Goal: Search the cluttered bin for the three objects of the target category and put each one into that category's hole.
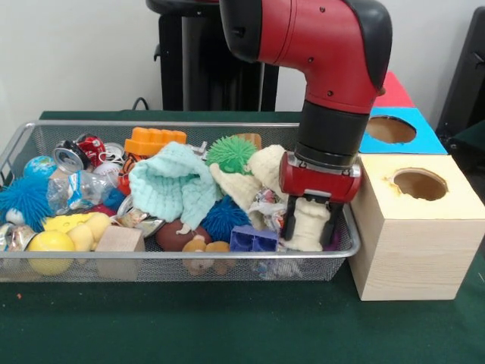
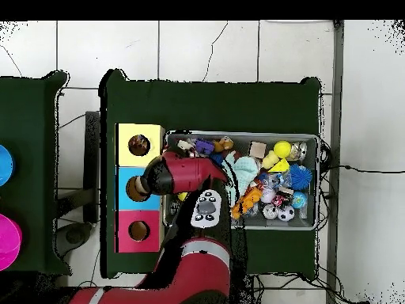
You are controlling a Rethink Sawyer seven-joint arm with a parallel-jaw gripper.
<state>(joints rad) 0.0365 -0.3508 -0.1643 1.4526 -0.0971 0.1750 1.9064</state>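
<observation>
Silver wire mesh forms the bin (image 1: pixel 23 144), which sits on a green bench (image 1: pixel 227 326) and is crowded with toys. The robot's hand (image 1: pixel 307 241) reaches down into the bin's end nearest the boxes, its black fingers (image 1: pixel 289 221) straddling a cream knitted cloth (image 1: pixel 308 226). Just beside the hand, outside the bin, stands the pale wooden box whose yellow top holds the hole (image 1: pixel 420 184). A small white printed wad (image 1: pixel 267 200), possibly one of the three objects, lies against the hand's other side.
</observation>
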